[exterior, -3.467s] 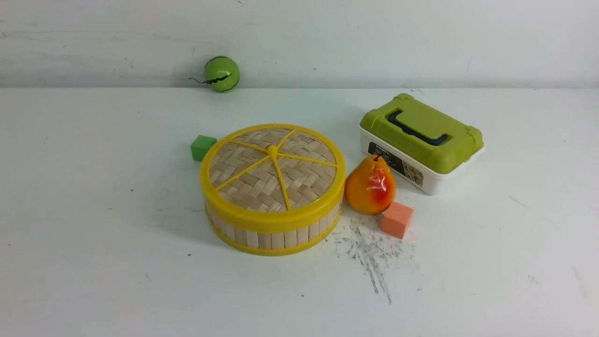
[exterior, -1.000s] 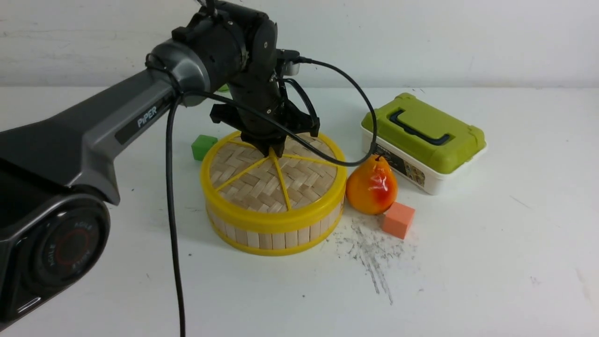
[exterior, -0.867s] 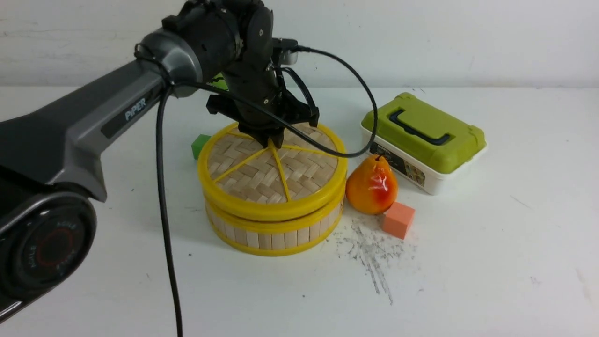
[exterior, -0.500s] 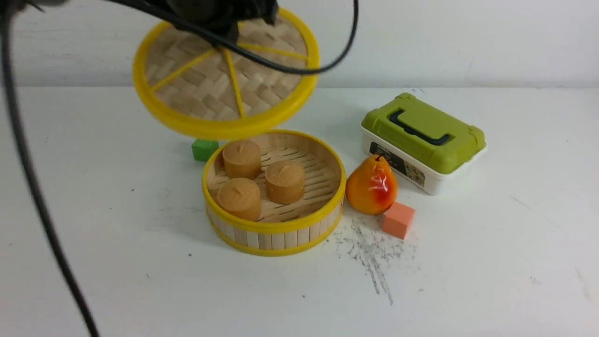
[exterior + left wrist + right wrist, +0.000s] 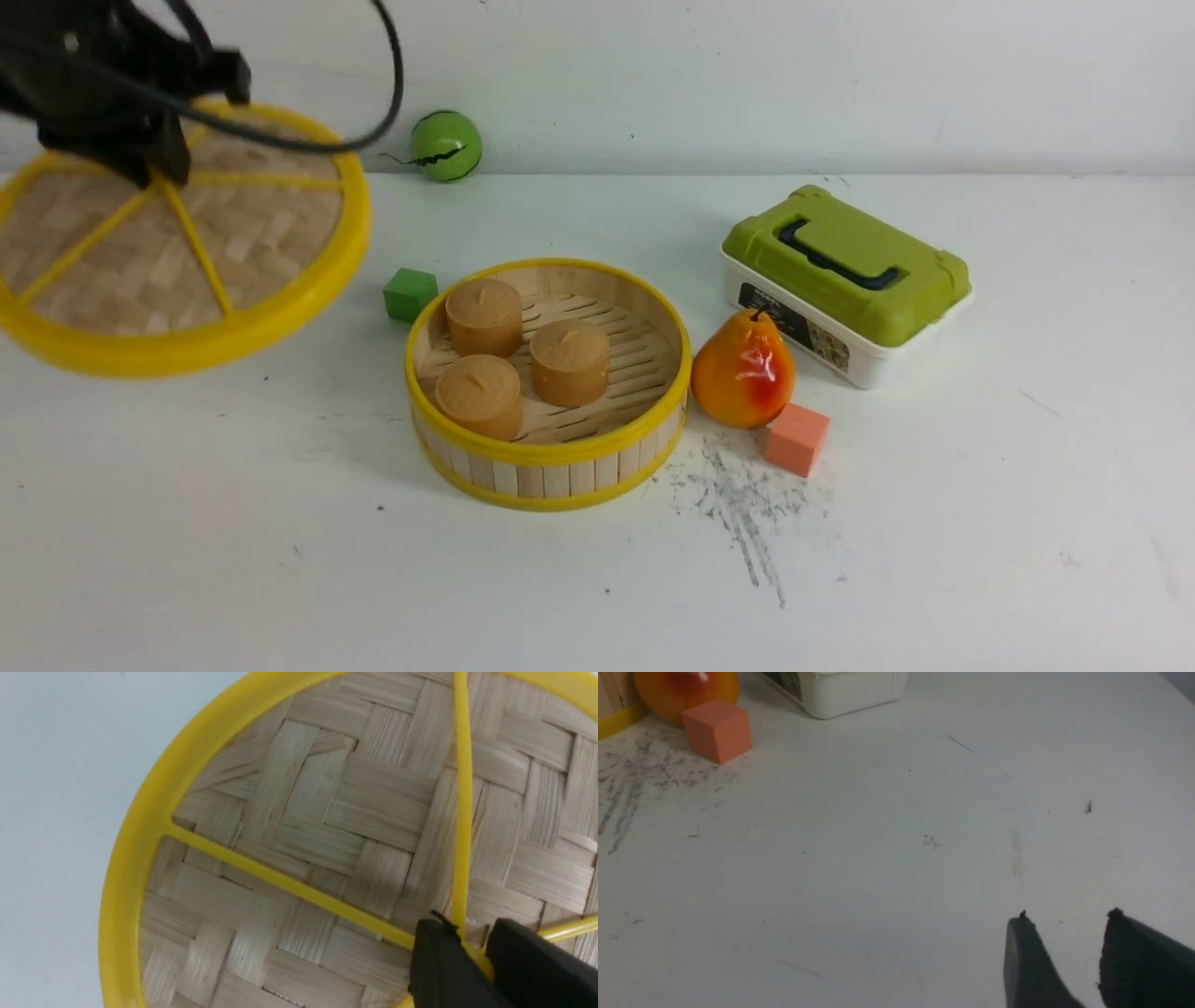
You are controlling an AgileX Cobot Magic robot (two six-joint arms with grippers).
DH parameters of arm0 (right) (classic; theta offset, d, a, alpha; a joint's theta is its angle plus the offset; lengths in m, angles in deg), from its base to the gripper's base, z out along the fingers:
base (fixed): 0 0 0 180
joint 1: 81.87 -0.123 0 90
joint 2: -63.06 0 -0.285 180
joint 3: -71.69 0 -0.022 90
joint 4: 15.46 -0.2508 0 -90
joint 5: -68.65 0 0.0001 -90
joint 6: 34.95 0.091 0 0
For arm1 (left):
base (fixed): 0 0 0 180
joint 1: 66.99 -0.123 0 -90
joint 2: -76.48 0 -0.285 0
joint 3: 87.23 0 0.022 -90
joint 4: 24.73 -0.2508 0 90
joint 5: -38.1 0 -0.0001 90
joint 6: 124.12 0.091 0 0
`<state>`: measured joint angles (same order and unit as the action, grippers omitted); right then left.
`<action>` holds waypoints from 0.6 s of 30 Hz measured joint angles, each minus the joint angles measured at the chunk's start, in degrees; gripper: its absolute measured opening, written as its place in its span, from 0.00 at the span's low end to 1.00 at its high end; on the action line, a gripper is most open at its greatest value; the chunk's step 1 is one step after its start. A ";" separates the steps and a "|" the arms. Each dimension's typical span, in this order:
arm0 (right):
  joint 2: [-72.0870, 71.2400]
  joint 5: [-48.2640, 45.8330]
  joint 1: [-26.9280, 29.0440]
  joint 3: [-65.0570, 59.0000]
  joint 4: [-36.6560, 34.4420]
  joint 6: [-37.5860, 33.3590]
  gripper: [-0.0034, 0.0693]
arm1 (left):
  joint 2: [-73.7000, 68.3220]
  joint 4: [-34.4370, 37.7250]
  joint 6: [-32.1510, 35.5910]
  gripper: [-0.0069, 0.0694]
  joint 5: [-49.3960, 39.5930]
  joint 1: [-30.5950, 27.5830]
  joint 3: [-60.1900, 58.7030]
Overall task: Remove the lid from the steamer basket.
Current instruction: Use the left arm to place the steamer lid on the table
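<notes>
The lid (image 5: 177,271), a woven bamboo disc with a yellow rim and spokes, hangs in the air at the far left, clear of the steamer basket (image 5: 551,462). My left gripper (image 5: 154,173) is shut on the lid's centre knob; in the left wrist view its fingers (image 5: 439,961) pinch the yellow knob where the spokes of the lid (image 5: 327,826) meet. The basket stands uncovered mid-table with three brown cylindrical buns (image 5: 569,359) on its slatted floor. My right gripper (image 5: 1066,919) is open and empty above bare table; it does not show in the front view.
An orange-yellow pear (image 5: 743,369) touches the basket's right side, with an orange cube (image 5: 795,439) in front of it. A white box with a green lid (image 5: 845,280) stands behind right. A green cube (image 5: 409,293) sits behind left, a green ball (image 5: 445,147) by the wall.
My left gripper closed on the knob, lifted the lid off the basket, then carried it left and lower. The buns inside the basket are now uncovered.
</notes>
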<state>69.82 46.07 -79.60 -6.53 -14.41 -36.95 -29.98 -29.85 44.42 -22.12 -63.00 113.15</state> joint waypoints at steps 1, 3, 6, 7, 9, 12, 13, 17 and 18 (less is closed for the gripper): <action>0.00 0.00 0.00 0.00 0.00 0.00 0.38 | -0.27 -0.09 -1.18 0.23 2.30 -0.55 -3.56; 0.00 0.00 0.00 0.00 0.00 0.00 0.38 | -0.94 -1.74 -4.60 0.23 7.40 -1.50 -9.67; 0.00 0.00 0.00 0.00 0.00 0.00 0.38 | -1.64 -4.34 -8.37 0.23 11.76 -2.29 -14.27; 0.00 0.00 0.00 0.00 0.00 0.00 0.38 | -2.13 -5.41 -10.12 0.23 13.11 -2.52 -15.97; 0.00 0.00 0.00 0.00 0.00 0.00 0.38 | -3.92 -6.52 -13.14 0.23 16.85 -2.88 -18.62; 0.00 0.00 0.00 0.00 0.00 0.00 0.38 | -6.64 -5.55 -14.45 0.23 19.49 -2.88 -19.30; 0.00 0.00 0.00 0.00 0.00 0.00 0.38 | -7.60 -5.15 -14.59 0.23 20.20 -2.88 -19.30; 0.00 0.00 0.00 0.00 0.00 0.00 0.38 | -9.88 -3.88 -14.71 0.23 22.20 -2.88 -19.30; 0.00 0.00 0.00 0.00 0.00 0.00 0.38 | -10.27 -3.24 -14.76 0.23 23.15 -2.88 -19.30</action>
<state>69.82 46.07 -79.60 -6.53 -14.41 -36.95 -40.25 -33.09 29.66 1.03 -65.89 93.84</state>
